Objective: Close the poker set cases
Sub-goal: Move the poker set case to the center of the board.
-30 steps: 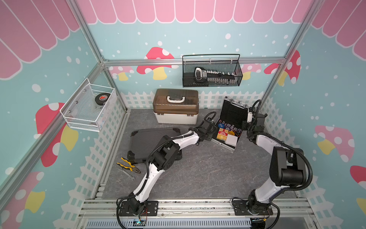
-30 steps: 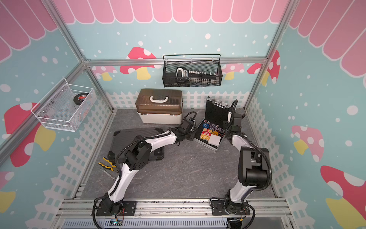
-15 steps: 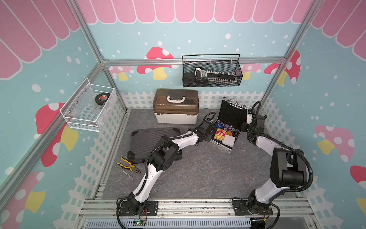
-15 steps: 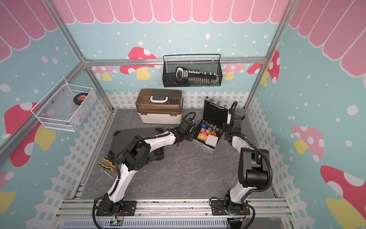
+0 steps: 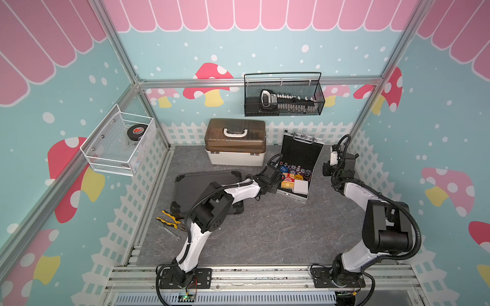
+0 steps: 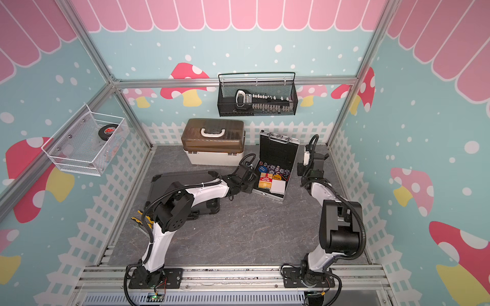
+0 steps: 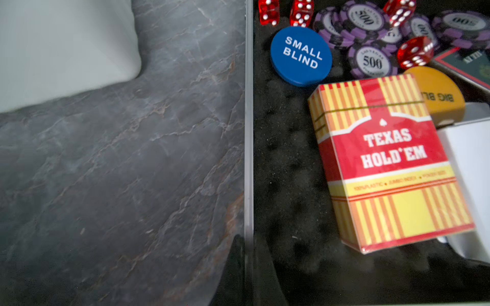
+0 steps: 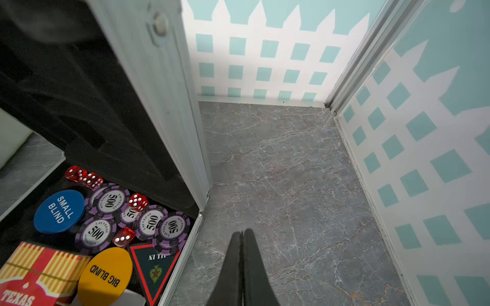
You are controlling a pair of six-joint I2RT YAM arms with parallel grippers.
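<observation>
The smaller silver aluminium briefcase (image 5: 291,196) sits open at the back right of the grey marbled table (image 5: 265,233), its foam-lined lid (image 5: 302,152) standing nearly upright. The larger black ribbed briefcase (image 5: 196,185) lies flat and shut at the left, so 1 of 2 cases looks done.

The left gripper (image 7: 248,265) is closed with 1 finger on each side of the thin metal rim along the base's left side, apparently pinching it. That grip would anchor the light base while the lid swings. The right gripper (image 8: 241,265) is closed on nothing, fingers pressed together over bare table just beside the base's right corner and near the lid's edge. It is probably placed to reach behind the lid and push it down with a blunt tip.

Room is tight there: the fenced back and right walls stand near, and the cream plastic box with a brown translucent lid (image 5: 236,159) sits near the case's left. The red-and-yellow card pack (image 7: 389,164) seems propped at a tilt and could block the closing lid.
</observation>
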